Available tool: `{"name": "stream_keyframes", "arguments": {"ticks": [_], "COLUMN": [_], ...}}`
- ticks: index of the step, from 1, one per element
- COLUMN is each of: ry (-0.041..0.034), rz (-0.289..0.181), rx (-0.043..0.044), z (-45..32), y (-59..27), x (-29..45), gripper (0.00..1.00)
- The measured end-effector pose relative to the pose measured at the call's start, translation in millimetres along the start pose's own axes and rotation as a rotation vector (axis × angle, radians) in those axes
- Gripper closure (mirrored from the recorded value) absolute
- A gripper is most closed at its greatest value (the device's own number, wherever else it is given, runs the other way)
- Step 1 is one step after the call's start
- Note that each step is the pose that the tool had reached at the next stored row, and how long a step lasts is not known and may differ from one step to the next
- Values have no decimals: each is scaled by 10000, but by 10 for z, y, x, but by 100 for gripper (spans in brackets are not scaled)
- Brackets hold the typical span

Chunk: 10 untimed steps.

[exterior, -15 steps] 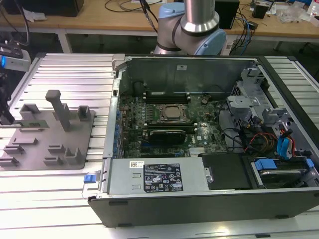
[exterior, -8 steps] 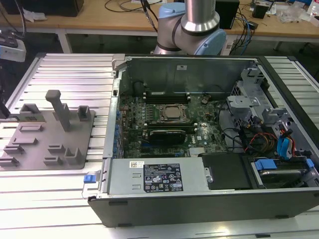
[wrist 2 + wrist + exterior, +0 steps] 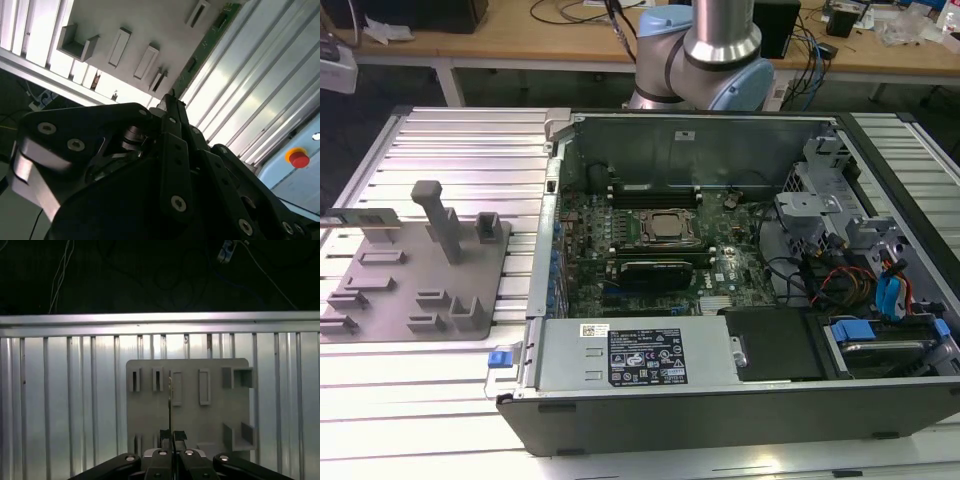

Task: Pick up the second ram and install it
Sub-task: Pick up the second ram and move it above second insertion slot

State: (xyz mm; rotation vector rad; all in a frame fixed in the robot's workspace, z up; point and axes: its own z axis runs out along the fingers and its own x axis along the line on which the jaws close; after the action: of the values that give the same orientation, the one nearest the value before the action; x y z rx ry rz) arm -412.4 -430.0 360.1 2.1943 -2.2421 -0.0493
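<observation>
End effector (image 3: pixel 172 436) pinches ram (image 3: pixel 170 402), stick edge-on over grey holder (image 3: pixel 150 415). In exterior view ram at left edge of frame, open case (image 3: pixel 720 400) in centre.

Power-supply labels (image 3: pixel 647 357) — print too small to read.

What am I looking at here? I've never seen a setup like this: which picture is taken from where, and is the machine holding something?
It is a robot arm working at a ribbed metal table. The exterior view comes from a camera off the arm. It shows an open computer, with a grey tray of holders on that view's left. Both wrist views come from cameras riding on the arm. They show its gripper over the tray, apparently clamped on a thin green memory stick.
</observation>
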Motion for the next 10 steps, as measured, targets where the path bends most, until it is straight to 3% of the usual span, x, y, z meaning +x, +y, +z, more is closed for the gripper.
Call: {"name": "stream_keyframes", "arguments": {"ticks": [6, 10], "ry": [0, 4], "rz": [-1, 0], "rx": [0, 16], "z": [-323, -465], "y": [7, 12], "x": [-20, -54], "gripper": [91, 91]}}
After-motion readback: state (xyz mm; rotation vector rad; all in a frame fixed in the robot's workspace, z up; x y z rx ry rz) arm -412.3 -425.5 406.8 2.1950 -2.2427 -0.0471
